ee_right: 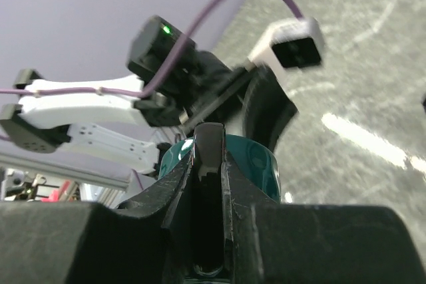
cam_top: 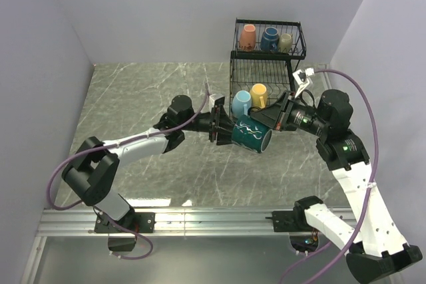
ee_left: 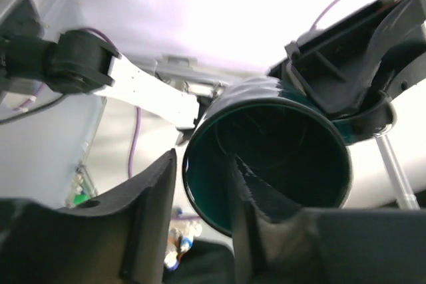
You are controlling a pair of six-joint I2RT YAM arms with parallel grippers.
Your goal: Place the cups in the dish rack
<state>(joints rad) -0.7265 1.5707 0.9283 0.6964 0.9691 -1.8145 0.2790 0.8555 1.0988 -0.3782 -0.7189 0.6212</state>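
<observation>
My right claw point(ee_right: 208, 139) is pressed together on the handle of the teal mug point(cam_top: 251, 134), and I reckon that's the only real grip here. My left claw point(ee_left: 203, 159) is spread across the rim, one finger point(ee_left: 256, 197) inside the mouth and the other outside, neither looking tight on the wall. The mug hangs on its side in the air between the arms, above the desk point(cam_top: 146, 98), just in front of the rack point(cam_top: 234, 74).

Here's what worries me. On a handle pinch alone, the body can swing or twist downward. If I pull the left claw out crooked, the inner finger could hook the rim and drag the mug free. The blue mug point(cam_top: 241, 104) and yellow mug point(cam_top: 259, 95) sit close behind in the rack's lower tier, so a loose swing could knock them.
</observation>
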